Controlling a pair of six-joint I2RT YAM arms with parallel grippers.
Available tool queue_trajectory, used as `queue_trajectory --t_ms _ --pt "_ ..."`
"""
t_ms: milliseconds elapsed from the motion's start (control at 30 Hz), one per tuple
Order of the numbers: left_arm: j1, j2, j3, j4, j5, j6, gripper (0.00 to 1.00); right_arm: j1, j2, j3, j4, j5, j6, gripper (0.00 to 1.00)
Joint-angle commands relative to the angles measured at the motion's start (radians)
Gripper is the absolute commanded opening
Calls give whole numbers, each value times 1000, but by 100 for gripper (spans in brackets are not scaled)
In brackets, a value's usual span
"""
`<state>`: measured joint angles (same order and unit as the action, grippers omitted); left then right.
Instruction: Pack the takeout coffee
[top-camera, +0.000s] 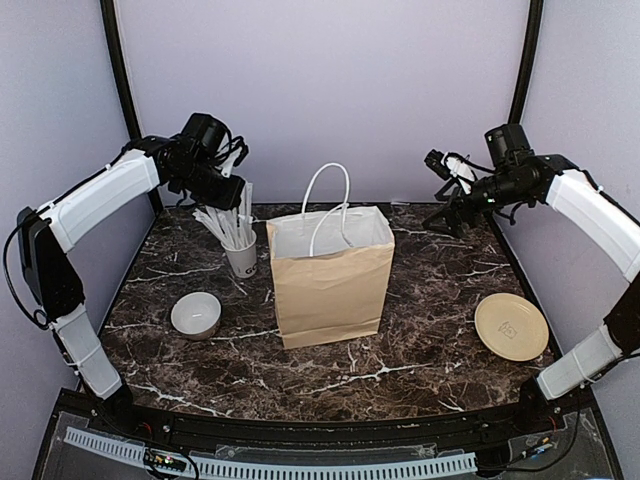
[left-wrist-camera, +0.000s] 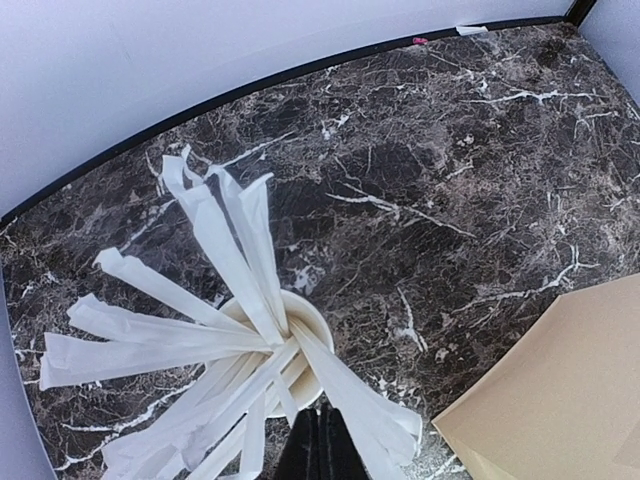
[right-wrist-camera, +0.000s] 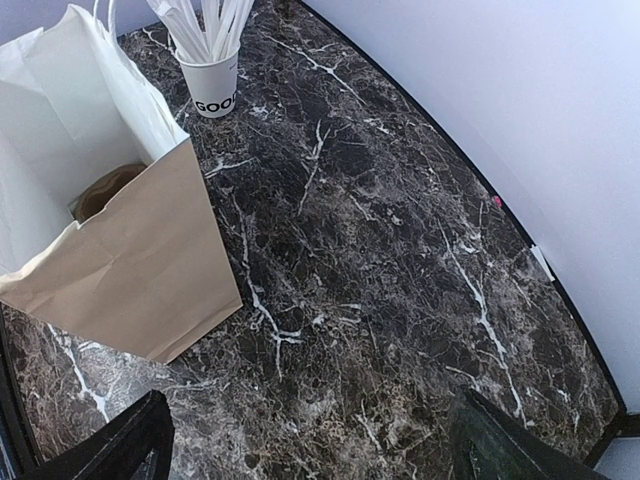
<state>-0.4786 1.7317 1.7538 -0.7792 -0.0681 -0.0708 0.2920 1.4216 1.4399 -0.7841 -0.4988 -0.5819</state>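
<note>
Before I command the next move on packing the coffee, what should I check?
1. Paper bag upright, mouth open: ok.
2. Takeout coffee located: cannot tell; no black cup shows on the table, and the bag's inside is only partly visible.
3. Left fingers shut above the white cup of sticks: ok.
4. Left fingers pinching a stick: cannot tell.
5. Right fingers open and empty: ok.
6. Right fingers apart from the bag: ok.
</note>
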Motion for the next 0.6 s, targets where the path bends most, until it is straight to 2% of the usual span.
queue_trajectory --t_ms 0,333,567 --pt "1 -41 89 -70 5 8 0 -7 -19 -9 33 3 4 96" --pt "2 -138 275 -216 12 10 0 -7 -14 29 13 3 2 96" --pt "0 -268 322 -183 170 0 0 -7 -3 62 -8 33 -2 97"
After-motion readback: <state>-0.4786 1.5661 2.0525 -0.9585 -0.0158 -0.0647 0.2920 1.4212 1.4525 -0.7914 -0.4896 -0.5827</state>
